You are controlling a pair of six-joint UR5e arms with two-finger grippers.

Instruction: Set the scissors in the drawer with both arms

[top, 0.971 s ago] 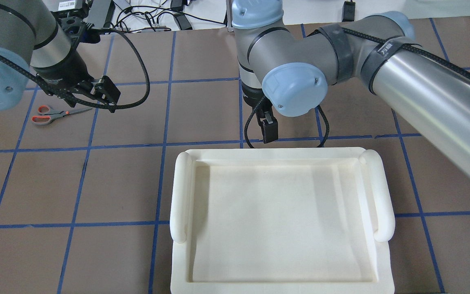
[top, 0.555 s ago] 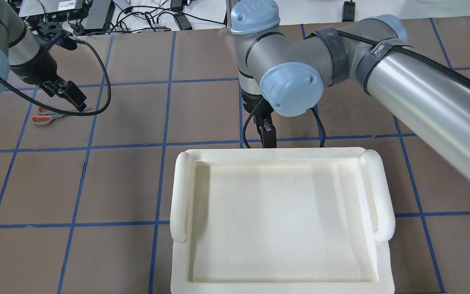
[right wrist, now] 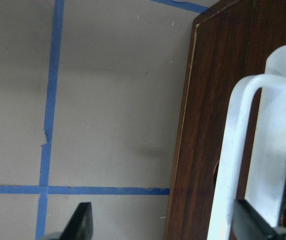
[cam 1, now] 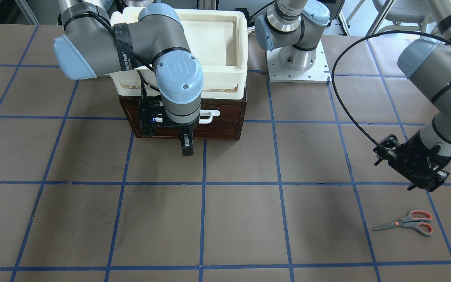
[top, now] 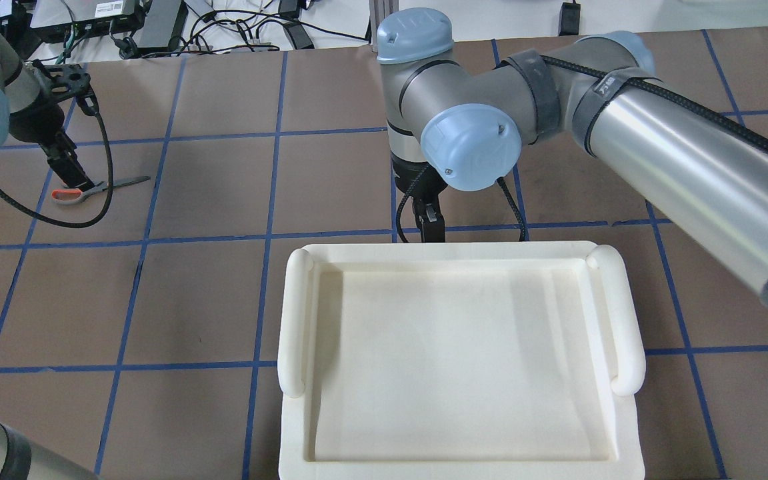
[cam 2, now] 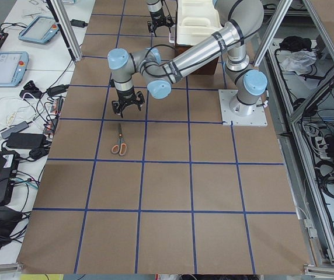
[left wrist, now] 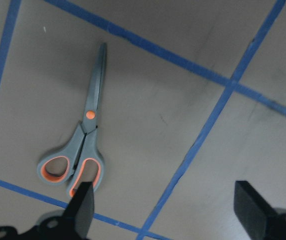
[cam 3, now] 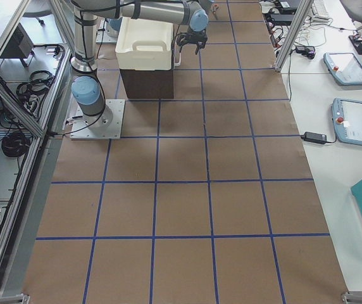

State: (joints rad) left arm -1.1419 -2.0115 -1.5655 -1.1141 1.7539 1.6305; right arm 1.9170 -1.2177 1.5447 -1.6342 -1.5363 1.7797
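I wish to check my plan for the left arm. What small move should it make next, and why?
Probably slide the left gripper sideways until the scissors lie centred between its fingers, before lowering. In the left wrist view the gripper is open and above the table, but the scissors lie flat in line with one finger, not in the gap.

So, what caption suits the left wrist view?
Open left gripper hovers by closed grey-and-orange scissors on the blue-taped table.
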